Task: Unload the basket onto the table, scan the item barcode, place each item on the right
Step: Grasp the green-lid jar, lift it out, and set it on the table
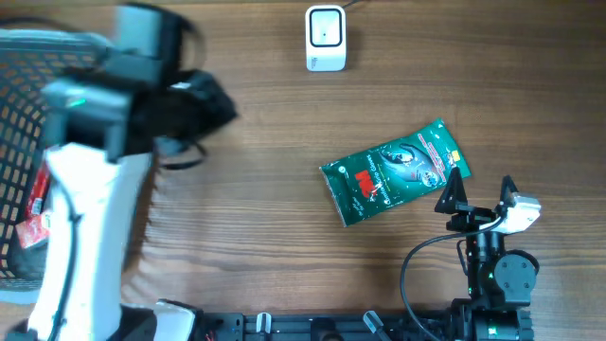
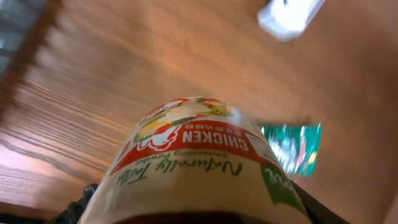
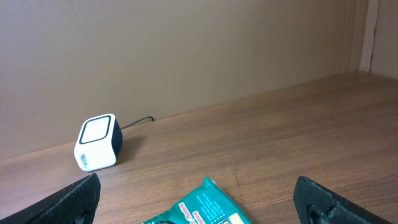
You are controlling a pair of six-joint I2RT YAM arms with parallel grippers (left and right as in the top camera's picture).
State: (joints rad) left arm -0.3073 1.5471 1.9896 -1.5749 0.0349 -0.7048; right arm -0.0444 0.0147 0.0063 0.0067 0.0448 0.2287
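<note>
While L tool (image 2: 196, 214) grips seasoning jar (image 2: 193, 162), R tool (image 1: 481, 199) gapes nr packet (image 1: 393, 170).

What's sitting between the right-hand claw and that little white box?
A green packet, just in front of the right gripper; past it, only bare table up to the white box. The overhead view shows it best.

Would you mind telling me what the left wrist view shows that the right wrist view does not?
Only the left wrist view shows the chicken seasoning tub, which fills the foreground right at the lens. Only the right wrist view shows the plain wall behind the table and the right gripper, open with nothing between its fingers. Both show the white scanner, the green packet and the wooden table; the left wrist view of them is blurred.
</note>
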